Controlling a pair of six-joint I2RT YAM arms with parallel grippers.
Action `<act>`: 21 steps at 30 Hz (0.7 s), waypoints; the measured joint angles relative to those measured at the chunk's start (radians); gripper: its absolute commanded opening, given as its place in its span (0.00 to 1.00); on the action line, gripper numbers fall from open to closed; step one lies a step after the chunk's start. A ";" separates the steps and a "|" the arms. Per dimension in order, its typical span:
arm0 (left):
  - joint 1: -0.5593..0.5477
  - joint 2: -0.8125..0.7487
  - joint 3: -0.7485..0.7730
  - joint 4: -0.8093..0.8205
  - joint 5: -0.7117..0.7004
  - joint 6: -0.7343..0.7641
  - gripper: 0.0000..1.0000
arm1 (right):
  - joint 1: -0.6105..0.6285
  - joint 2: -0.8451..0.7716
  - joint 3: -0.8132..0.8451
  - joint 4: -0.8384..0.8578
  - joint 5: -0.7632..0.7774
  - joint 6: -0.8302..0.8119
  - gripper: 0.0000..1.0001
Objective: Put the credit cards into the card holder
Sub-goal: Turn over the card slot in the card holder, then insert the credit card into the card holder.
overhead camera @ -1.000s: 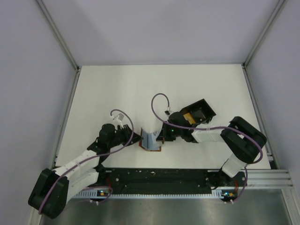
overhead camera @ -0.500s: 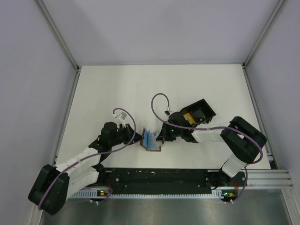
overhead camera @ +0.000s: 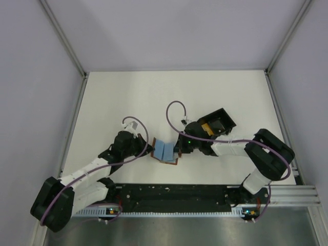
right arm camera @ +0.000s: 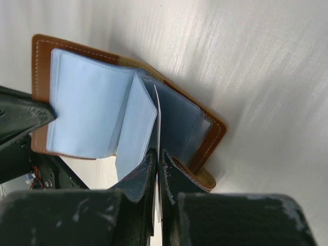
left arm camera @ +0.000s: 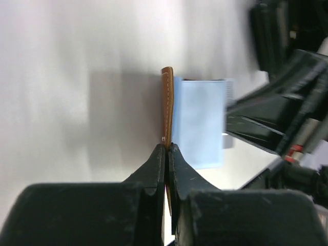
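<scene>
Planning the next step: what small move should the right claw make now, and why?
Probably ease the right claw forward, sliding its pale card deeper between the blue sleeves. The card sits edge-on, partly inside the card holder, while the left claw grips its brown cover.

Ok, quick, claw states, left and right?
Left claw: closed on the card holder, gripping its brown cover.
Right claw: closed on a thin pale card, seen edge-on.

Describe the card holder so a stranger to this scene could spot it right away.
On the white table, look near the front edge, between the left pincer and right pincer. The card holder is held open there: brown leather with pale blue sleeves, unlike the black box farther back.
</scene>
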 measured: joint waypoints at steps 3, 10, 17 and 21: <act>0.001 -0.007 0.000 -0.090 -0.089 -0.016 0.00 | 0.000 -0.028 0.000 -0.032 0.029 -0.012 0.00; -0.006 -0.006 -0.018 -0.193 -0.156 -0.062 0.00 | 0.000 -0.163 0.000 -0.179 0.160 -0.045 0.00; -0.017 0.005 -0.029 -0.190 -0.176 -0.099 0.00 | 0.000 -0.279 -0.002 -0.203 0.175 -0.057 0.00; -0.029 0.004 -0.053 -0.142 -0.173 -0.124 0.10 | 0.002 -0.214 -0.002 -0.114 0.091 -0.021 0.00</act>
